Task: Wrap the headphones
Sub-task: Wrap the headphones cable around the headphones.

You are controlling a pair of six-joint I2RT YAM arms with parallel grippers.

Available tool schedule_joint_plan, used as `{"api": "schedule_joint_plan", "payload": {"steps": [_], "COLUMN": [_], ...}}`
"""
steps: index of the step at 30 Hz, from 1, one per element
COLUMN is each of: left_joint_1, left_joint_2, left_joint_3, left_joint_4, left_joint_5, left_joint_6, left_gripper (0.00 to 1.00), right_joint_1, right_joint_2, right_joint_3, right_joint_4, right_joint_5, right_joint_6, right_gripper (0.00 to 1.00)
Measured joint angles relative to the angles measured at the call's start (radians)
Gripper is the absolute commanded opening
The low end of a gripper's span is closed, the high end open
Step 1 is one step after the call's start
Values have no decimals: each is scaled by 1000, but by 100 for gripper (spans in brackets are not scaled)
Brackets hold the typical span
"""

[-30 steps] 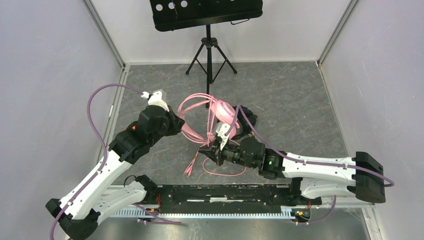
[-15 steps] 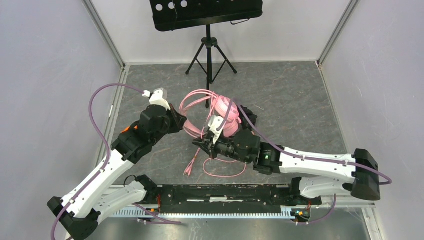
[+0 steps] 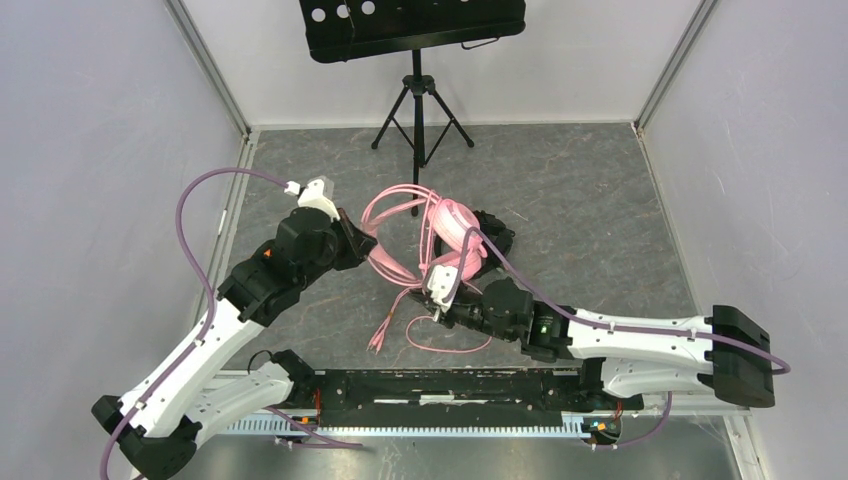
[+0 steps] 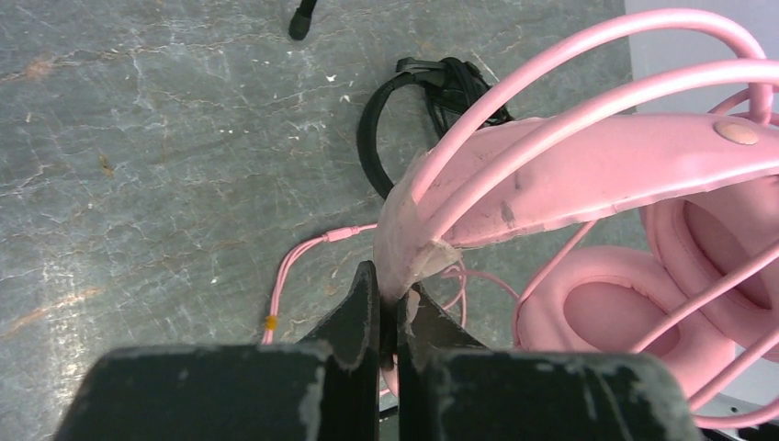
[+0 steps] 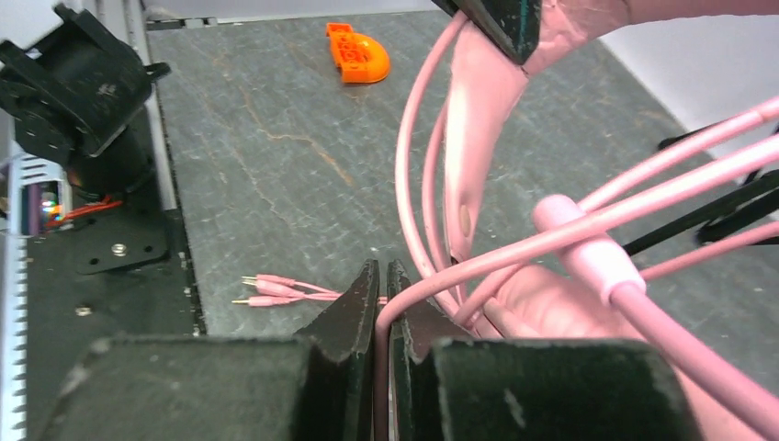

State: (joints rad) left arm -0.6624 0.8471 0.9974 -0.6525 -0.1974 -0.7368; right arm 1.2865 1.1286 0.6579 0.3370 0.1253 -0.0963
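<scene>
The pink headphones [image 3: 456, 222] hang over mid-table with their long pink cable [image 3: 385, 215] looped around them. My left gripper [image 3: 366, 246] is shut on the worn middle of the pink headband [image 4: 514, 184], lifting it; the pink cups [image 4: 602, 312] hang below. My right gripper [image 3: 432, 303] is shut on a strand of the pink cable [image 5: 478, 253] just in front of the cups. The cable's plugs [image 5: 262, 289] lie on the table near my right gripper. The black headphones [image 3: 497, 236] lie behind the pink pair and also show in the left wrist view [image 4: 372, 138].
A black tripod music stand [image 3: 418, 95] stands at the back centre. A slack loop of pink cable [image 3: 450, 347] lies near the front rail. An orange curved piece [image 5: 358, 55] shows on the table in the right wrist view. Walls close in left, right and behind.
My right gripper swung left and away with the cable, then came back right and nearer. The pink headphones and loops shifted slightly right. My left gripper kept its hold.
</scene>
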Motion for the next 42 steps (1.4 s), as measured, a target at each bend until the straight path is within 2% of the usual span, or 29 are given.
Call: {"api": "schedule_joint_plan", "payload": {"steps": [6, 10, 15, 18, 22, 33, 42], "left_joint_1": [0, 0, 5, 5, 5, 6, 6], "left_joint_2": [-3, -4, -11, -18, -25, -37, -40], "left_joint_3": [23, 37, 50, 51, 51, 73, 100], "left_joint_4": [-9, 15, 49, 56, 55, 52, 49], "left_joint_5": [37, 57, 78, 86, 96, 121, 129], "left_joint_6": [-39, -97, -137, -146, -148, -170, -172], "left_gripper": [2, 2, 2, 2, 2, 2, 2], "right_joint_1": [0, 2, 3, 3, 3, 2, -47], "right_joint_2": [-44, -64, -71, -84, -94, -11, 165], "right_joint_3": [-123, -214, -266, -295, -364, -402, -401], "right_joint_4": [171, 242, 289, 337, 435, 599, 728], "right_joint_5": [11, 5, 7, 20, 59, 82, 26], "right_joint_6": [-101, -130, -151, -167, -191, -276, -285], "right_gripper": [18, 21, 5, 1, 14, 31, 38]}}
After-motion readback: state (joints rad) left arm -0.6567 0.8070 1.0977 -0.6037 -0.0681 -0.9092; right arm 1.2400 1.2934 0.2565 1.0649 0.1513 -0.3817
